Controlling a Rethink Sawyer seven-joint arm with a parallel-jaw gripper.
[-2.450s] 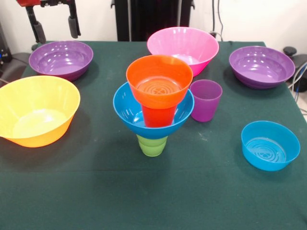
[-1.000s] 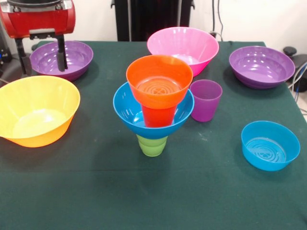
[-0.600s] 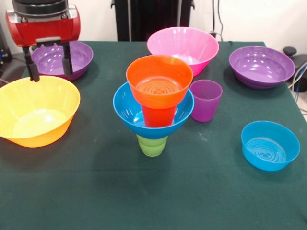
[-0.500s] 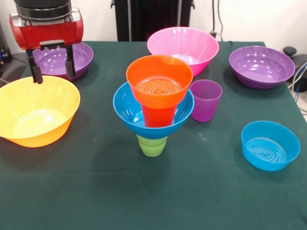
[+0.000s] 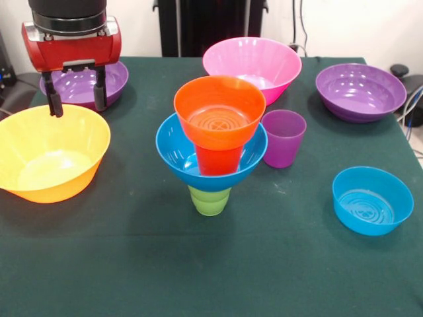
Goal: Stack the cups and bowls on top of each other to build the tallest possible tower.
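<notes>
Near the middle of the green-clothed counter (image 5: 132, 264), the tower (image 5: 213, 148) is standing upright: a green cup (image 5: 209, 200) is resting on the cloth, a medium blue bowl (image 5: 177, 153) is sitting on it, an orange cup (image 5: 218, 160) is standing inside that bowl, and a small orange bowl (image 5: 219, 111) is sitting on top. Just beside the tower, a purple cup (image 5: 283, 138) is standing upright on the cloth, apart from the blue bowl's rim. Behind these, a large pink bowl (image 5: 252, 65) is resting near the far edge. One wide purple bowl (image 5: 360, 91) is sitting at the far right of the front view; a second purple bowl (image 5: 117, 78) is sitting at the far left, partly hidden by the arm. A large yellow-orange bowl (image 5: 49, 150) is resting at the left edge, and a small shallow blue bowl (image 5: 372, 200) is lying well apart at the right. The red and black arm's pincer (image 5: 76, 102) is hanging over the far rim of the yellow-orange bowl, its two dark fingers (image 5: 100, 98) spread apart and gripping nothing.
</notes>
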